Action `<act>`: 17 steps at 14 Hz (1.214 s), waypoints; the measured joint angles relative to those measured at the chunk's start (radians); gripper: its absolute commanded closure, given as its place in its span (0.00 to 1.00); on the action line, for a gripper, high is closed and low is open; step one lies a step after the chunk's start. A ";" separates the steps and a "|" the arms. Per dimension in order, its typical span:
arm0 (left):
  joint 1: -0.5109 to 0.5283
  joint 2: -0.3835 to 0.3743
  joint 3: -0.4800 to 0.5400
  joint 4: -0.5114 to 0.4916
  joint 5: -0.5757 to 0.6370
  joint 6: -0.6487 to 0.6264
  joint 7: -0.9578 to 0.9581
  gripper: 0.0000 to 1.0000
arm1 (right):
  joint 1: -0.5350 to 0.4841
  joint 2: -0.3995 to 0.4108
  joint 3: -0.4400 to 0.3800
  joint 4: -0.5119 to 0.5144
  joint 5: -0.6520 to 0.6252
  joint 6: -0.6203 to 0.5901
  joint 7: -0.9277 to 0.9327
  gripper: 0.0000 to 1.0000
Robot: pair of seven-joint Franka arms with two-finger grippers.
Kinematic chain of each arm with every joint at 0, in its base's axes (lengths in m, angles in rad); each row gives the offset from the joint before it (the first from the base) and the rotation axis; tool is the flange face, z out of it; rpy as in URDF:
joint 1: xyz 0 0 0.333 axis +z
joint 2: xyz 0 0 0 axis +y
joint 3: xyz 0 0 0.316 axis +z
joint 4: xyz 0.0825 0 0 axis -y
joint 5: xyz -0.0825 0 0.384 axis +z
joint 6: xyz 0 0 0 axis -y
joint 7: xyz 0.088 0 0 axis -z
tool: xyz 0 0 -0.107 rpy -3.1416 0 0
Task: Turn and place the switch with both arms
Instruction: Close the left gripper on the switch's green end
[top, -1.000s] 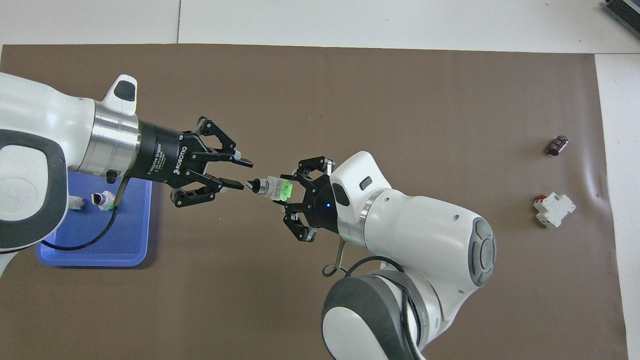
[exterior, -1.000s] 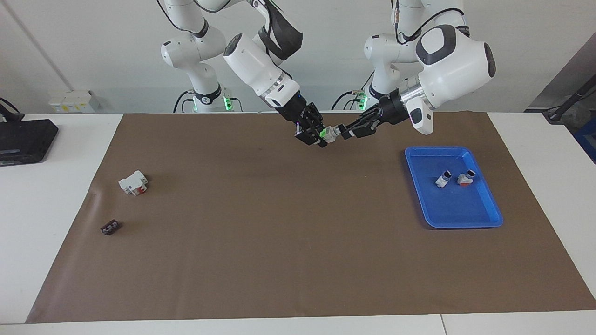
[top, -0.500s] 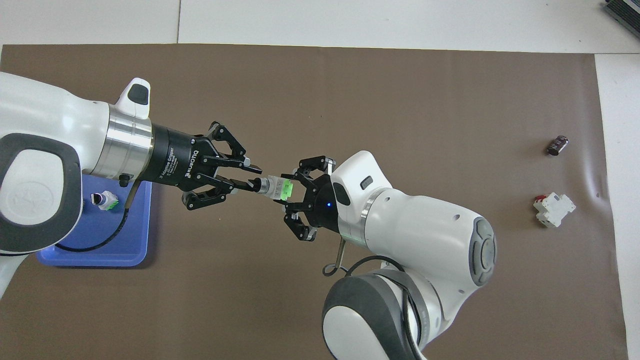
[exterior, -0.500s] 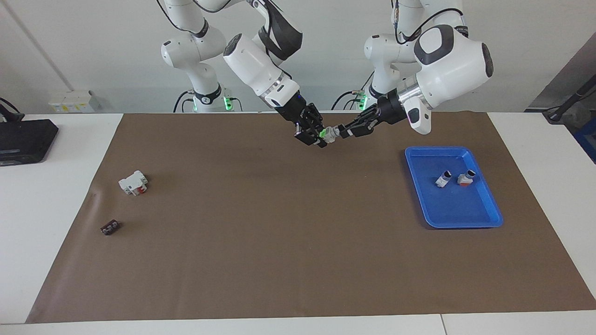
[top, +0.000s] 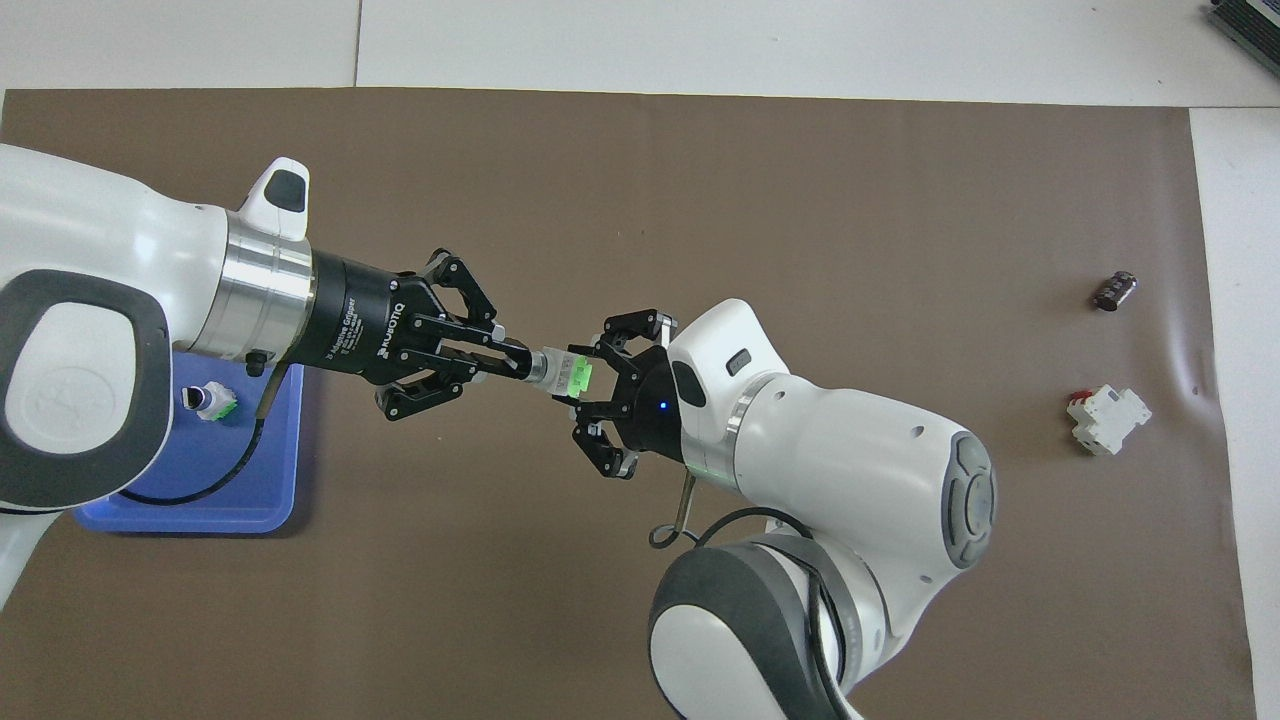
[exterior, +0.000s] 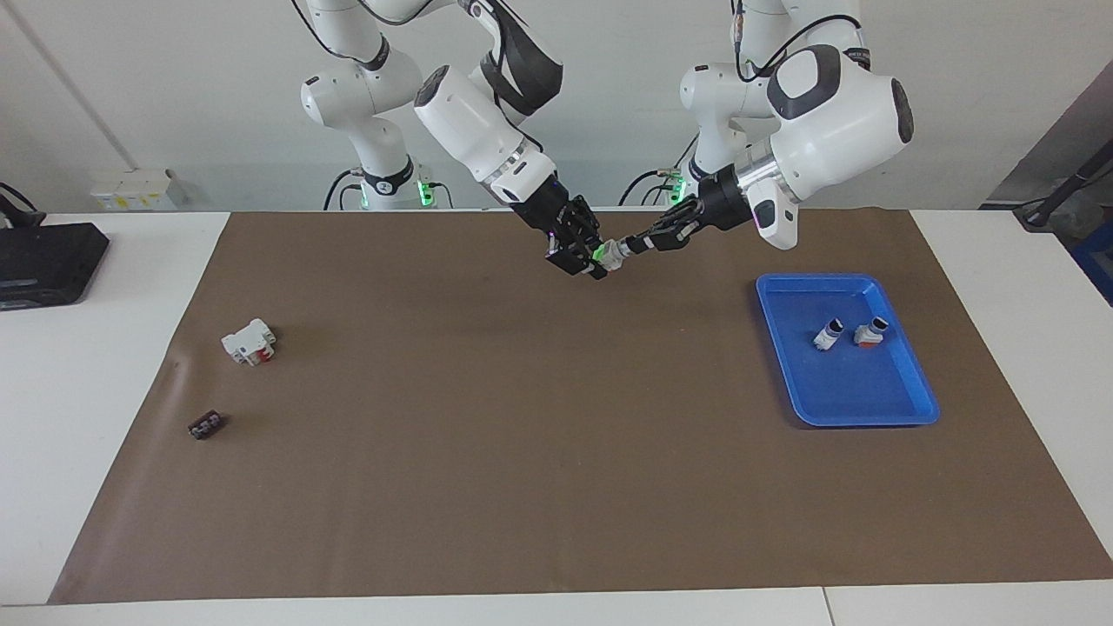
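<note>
Facing view: a blue tray (exterior: 904,409) lies on the brown mat (exterior: 522,487) toward the left arm's end of the table. Two small switches are in it, side by side in the part nearer the robots: one with a dark knob (exterior: 827,334) and one with a red end (exterior: 870,331). They lie just apart. Toward the right arm's end, a white-and-red block (exterior: 249,341) sits on the mat, and a small dark part (exterior: 205,425) lies farther from the robots than the block. A black box (exterior: 43,261) rests on the bare table edge at that end. The switch (exterior: 609,253) hangs in the air over the mat, near the robots' edge, between the two grippers. The right gripper (exterior: 591,261) grasps its green end; the left gripper (exterior: 633,245) is clenched on its knob end. Nothing lies on the mat under them.

Overhead view: the left arm covers part of the tray (top: 200,510), and only one switch (top: 207,401) shows in it, with a green mark on it. The left gripper (top: 515,362) pinches the knob end of the switch (top: 562,372), while the right gripper (top: 585,380) grips the green end. The block (top: 1108,420) and the dark part (top: 1115,291) lie well apart from the arms.
</note>
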 measured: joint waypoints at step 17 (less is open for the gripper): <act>0.000 -0.002 0.000 -0.014 0.001 -0.001 0.497 1.00 | 0.002 0.000 0.004 -0.011 0.000 0.002 0.000 1.00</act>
